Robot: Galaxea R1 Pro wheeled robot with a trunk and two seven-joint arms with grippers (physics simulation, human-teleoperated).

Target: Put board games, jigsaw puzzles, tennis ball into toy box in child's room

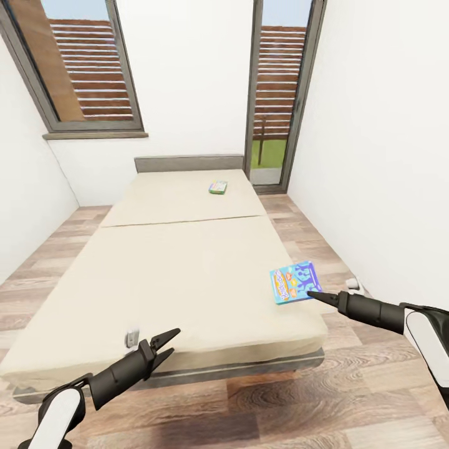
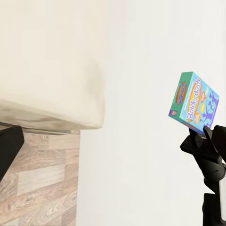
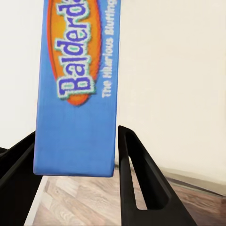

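Observation:
A mostly blue board game (image 1: 295, 282) marked "Balderdash" is at the bed's (image 1: 174, 274) front right corner, with my right gripper (image 1: 310, 294) shut on its near edge. The left wrist view shows this box (image 2: 193, 104) held in the air, clear of the mattress, above the right gripper (image 2: 203, 136). In the right wrist view the box (image 3: 77, 89) stands between the two black fingers (image 3: 136, 179). A second, green-yellow board game (image 1: 217, 187) lies flat near the headboard. My left gripper (image 1: 167, 344) hangs open over the bed's front edge, holding nothing.
White walls close in on both sides of the bed. A tall dark-framed window (image 1: 282, 93) stands at the back right and another (image 1: 75, 68) at the back left. Wood-plank floor (image 1: 349, 386) runs along the right side and front. A small pale piece (image 1: 353, 285) sits on my right arm.

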